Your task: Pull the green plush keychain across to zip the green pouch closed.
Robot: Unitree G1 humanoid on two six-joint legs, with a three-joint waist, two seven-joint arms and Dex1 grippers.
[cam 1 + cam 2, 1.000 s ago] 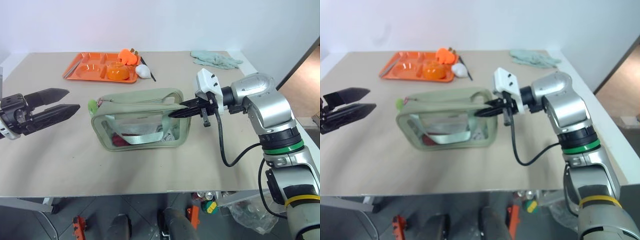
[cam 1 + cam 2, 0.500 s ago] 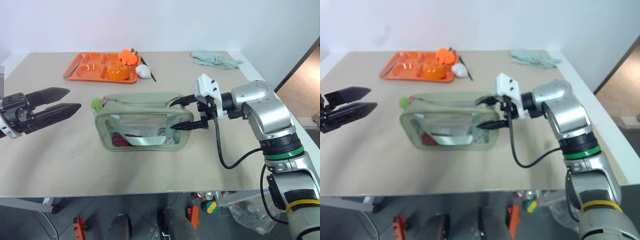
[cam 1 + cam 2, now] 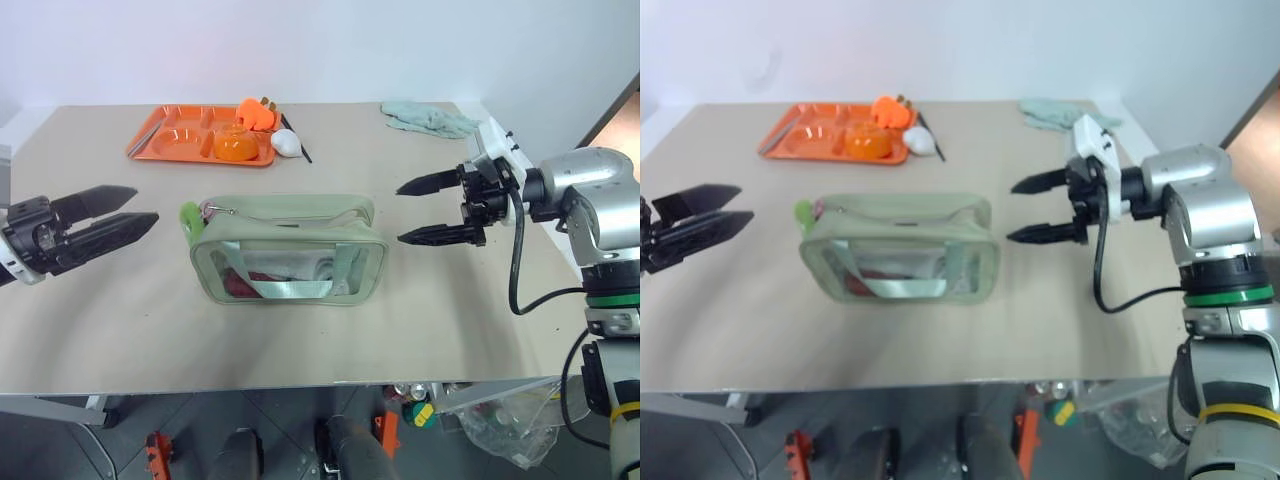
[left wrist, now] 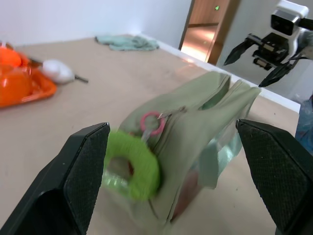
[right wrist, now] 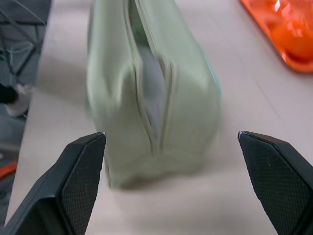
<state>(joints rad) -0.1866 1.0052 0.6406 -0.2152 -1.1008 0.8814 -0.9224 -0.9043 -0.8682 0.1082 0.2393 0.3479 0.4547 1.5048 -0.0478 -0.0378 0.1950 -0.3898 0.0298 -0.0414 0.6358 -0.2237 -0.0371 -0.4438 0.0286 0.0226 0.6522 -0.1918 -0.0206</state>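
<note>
Green pouch (image 3: 289,248) at frame centre on table (image 3: 120,320), green plush keychain (image 3: 190,214) at its left end; left gripper (image 3: 128,216) and right gripper (image 3: 418,210) both spread, empty, flanking.

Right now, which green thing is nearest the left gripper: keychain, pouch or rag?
The green plush keychain, on the pouch end facing the left gripper. The rag lies at the far right corner.

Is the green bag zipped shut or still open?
Open. The green pouch gapes along its top, and the green plush keychain sits at one end, not pulled across.
</note>
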